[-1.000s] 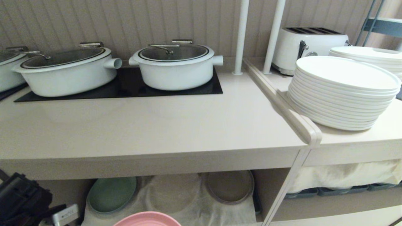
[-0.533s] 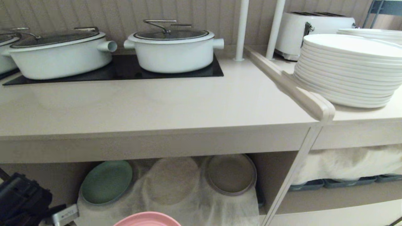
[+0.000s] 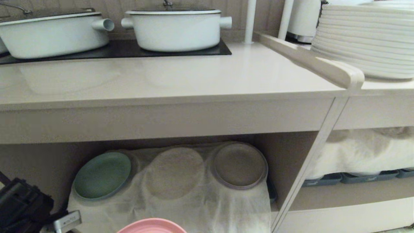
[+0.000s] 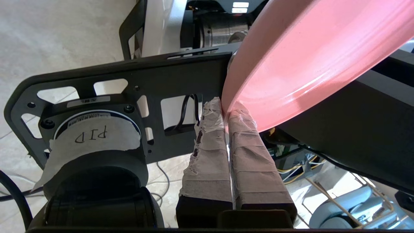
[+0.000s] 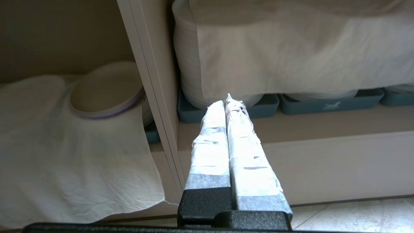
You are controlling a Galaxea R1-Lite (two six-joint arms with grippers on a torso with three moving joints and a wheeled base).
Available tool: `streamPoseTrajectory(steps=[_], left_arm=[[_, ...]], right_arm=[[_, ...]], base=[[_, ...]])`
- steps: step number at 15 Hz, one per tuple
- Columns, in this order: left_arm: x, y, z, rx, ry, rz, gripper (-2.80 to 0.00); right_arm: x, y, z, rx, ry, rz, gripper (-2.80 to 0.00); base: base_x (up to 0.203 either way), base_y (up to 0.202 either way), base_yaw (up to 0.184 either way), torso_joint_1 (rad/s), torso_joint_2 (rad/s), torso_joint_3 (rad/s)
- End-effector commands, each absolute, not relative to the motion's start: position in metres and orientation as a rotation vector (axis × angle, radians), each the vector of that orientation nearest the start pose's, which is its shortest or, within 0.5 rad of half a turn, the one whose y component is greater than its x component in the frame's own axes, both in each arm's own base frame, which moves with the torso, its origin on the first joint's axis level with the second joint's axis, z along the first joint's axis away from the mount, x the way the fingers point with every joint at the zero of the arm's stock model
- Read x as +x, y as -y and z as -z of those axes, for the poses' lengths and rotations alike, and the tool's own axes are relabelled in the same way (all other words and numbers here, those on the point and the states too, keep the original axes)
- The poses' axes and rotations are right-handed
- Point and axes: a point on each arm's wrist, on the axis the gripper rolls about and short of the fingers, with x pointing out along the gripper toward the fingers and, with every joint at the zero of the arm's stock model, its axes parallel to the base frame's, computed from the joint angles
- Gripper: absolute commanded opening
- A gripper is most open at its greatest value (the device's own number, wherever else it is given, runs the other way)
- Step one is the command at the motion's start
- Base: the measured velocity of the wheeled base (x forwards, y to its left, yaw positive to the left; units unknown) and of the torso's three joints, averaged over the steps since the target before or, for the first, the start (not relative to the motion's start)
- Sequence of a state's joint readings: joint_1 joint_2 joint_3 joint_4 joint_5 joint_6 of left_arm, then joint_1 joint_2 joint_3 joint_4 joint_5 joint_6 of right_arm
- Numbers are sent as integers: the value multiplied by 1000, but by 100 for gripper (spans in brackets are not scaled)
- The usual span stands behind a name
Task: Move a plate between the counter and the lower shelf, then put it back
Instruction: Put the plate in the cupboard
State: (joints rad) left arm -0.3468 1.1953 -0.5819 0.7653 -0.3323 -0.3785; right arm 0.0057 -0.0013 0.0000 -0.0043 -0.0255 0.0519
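Pink, glossy and round, small plastic plate [image 3: 152, 226] peeking in at the head view's lower edge, hanging in front of and below the beige-walled lower shelf [image 3: 168, 200] draped in wrinkled white cloth, under the glossy beige worktop [image 3: 168, 81]; green plate [image 3: 102, 175] and brown-grey plate [image 3: 240, 165] lying on that cloth, gap between them lying straight ahead. Left wrist view: left gripper [image 4: 226, 108] pinching the plate's rim, jaws pressed onto it, plate extending away beyond the tips. Right wrist view: right gripper [image 5: 228, 102] idling, jaws pressed together, pointing at the neighbouring compartment.
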Motion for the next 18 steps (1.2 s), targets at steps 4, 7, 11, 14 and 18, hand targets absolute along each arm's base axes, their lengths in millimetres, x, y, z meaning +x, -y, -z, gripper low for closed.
streamPoseTrajectory(steps=[4, 7, 11, 14, 18], left_arm=[[87, 39, -141, -295, -1497, 292, -280], [87, 39, -140, -295, -1499, 291, -280], [87, 39, -140, -296, -1499, 290, -280], [87, 39, -140, -296, -1499, 290, -280], [87, 39, -140, -298, -1500, 289, -280]], right_arm=[[-23, 1, -76, 52, 5, 20, -280], [-23, 1, -76, 52, 5, 20, -280], [-23, 1, -76, 52, 5, 18, -280], [-23, 1, -76, 52, 5, 20, -280], [-23, 1, -76, 52, 5, 20, -280]], base=[[0, 0, 0, -153, 452, 303], [0, 0, 0, -114, 415, 298], [0, 0, 0, -23, 100, 74], [0, 0, 0, 0, 0, 0], [0, 0, 0, 0, 0, 0]])
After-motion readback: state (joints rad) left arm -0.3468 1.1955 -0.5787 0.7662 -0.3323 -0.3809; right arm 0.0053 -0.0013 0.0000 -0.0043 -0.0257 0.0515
